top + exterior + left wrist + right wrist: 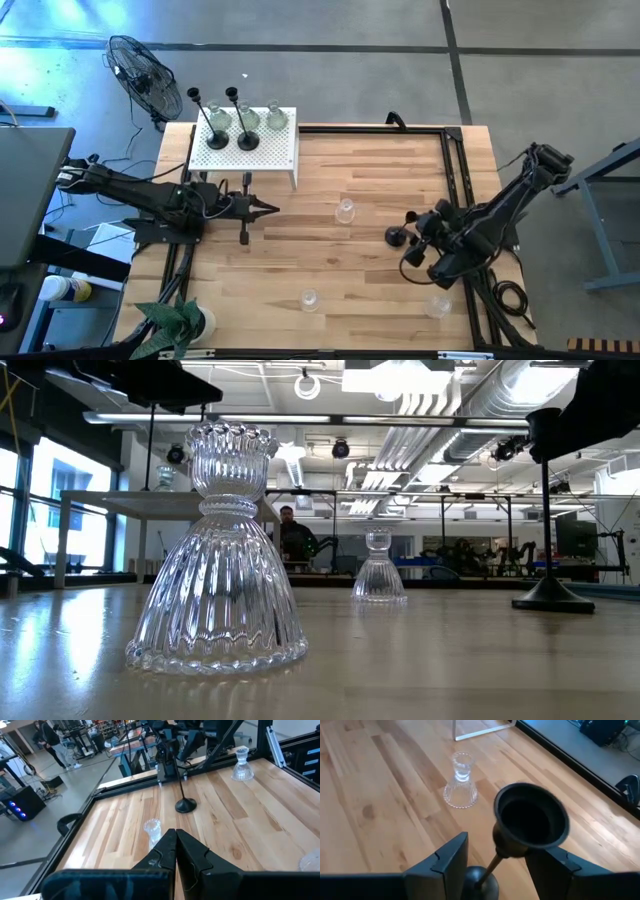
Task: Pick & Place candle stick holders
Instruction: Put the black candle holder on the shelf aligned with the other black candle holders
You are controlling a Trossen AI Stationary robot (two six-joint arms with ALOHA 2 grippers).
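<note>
A black candle stick holder (pixel 530 820) stands upright on its round base (pixel 397 236) at the table's right. My right gripper (pixel 497 849) is open, one finger on each side of the thin stem, touching nothing. Two more black holders (pixel 217 138) and some clear-glass ones (pixel 275 118) stand on the white perforated stand (pixel 285 155) at the far left. Three glass holders stand on the wood: one mid-table (pixel 345 211), one near the front (pixel 308 299), one at the front right (pixel 437 305). My left gripper (pixel 265 208) waits shut above the table's left.
A black wire-cage fan (pixel 140 75) stands off the far left corner and a green plant (pixel 175 322) at the near left corner. A black frame rail (pixel 455 165) runs along the right side. A person (pixel 292 532) stands in the room behind.
</note>
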